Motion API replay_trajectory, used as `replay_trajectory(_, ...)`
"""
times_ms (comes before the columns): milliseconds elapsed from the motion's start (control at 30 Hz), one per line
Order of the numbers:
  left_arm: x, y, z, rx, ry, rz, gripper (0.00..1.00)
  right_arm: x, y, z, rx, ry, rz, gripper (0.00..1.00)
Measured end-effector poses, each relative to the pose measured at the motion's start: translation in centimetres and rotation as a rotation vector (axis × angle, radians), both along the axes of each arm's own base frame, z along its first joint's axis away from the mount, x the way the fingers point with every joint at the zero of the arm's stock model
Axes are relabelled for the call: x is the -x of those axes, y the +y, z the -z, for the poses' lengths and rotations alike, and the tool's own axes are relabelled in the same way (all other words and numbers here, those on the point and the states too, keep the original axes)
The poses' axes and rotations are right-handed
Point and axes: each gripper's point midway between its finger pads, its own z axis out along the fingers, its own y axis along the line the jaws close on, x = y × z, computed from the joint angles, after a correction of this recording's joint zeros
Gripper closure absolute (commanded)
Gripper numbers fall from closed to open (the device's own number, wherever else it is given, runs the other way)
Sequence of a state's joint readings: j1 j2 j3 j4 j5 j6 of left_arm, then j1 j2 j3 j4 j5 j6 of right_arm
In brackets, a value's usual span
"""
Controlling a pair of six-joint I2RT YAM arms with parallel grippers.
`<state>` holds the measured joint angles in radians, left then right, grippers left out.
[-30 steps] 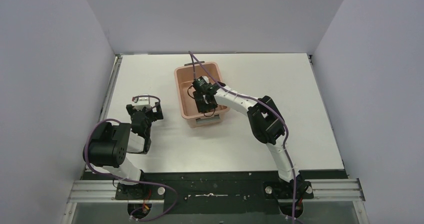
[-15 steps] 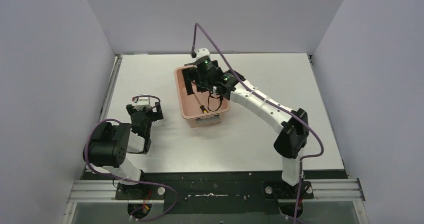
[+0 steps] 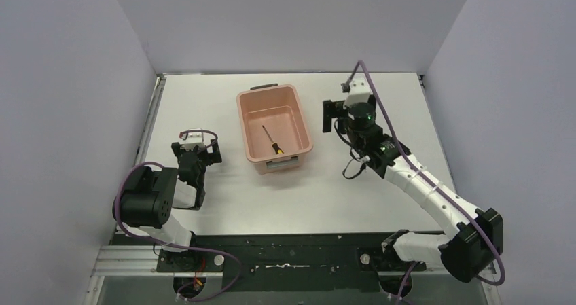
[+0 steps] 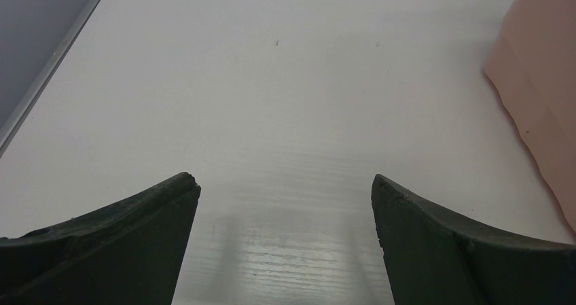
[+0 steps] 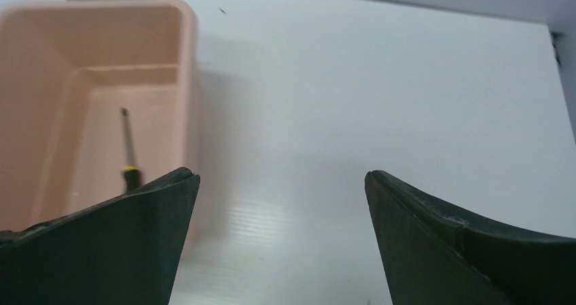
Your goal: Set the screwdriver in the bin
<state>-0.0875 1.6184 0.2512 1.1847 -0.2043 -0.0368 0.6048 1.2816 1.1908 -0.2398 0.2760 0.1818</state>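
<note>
**Task status**

The screwdriver is located inside the bin. It lies flat on the bin floor at a slight diagonal. The yellow-and-black handle is directed toward the near short end and the shaft tip toward the far end. In the right wrist view the same position is confirmed: the screwdriver is seen on the floor of the bin, below the rim and apart from the long side walls. No part of it is seen to project over the rim.

**Hand states**

The right hand is released. Its jaws stand wide apart with nothing between them, and only bare tabletop is seen in the gap. The hand is positioned beside the bin, to its right, and is clear of the rim.

The left hand is likewise released and empty. It is placed low over the tabletop to the left of the bin, with one corner of the bin wall seen at the edge of its wrist view.

**Work done and work left**

The placement step is judged to be complete, since the screwdriver is contained and neither hand is in contact with it. No further handling of the screwdriver or the bin is judged necessary. At most, the right arm could be brought back to a rest pose.
</note>
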Motion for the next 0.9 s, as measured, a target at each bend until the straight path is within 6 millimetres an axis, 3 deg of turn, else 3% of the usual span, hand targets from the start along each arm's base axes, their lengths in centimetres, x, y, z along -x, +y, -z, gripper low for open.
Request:
replay_trajectory(167, 0.0, 0.0, 0.0, 0.0, 0.0, 0.0, 0.03, 2.8, -8.4, 10.1, 0.098, 0.04, 0.157, 0.0)
replay_trajectory(233, 0.0, 0.0, 0.0, 0.0, 0.0, 0.0, 0.03, 4.0, -10.7, 12.8, 0.109, 0.044, 0.204, 0.0)
replay_trajectory(367, 0.0, 0.0, 0.0, 0.0, 0.0, 0.0, 0.03, 5.7, -13.7, 16.1, 0.106, 0.031, 0.285, 0.0)
replay_trajectory(567, 0.0, 0.0, 0.0, 0.0, 0.0, 0.0, 0.03, 7.5, -15.3, 18.9, 0.085, -0.002, 0.337, 0.0)
replay_trajectory(900, 0.0, 0.0, 0.0, 0.0, 0.0, 0.0, 0.03, 6.9, -15.1, 17.3, 0.04, -0.071, 0.346, 0.0)
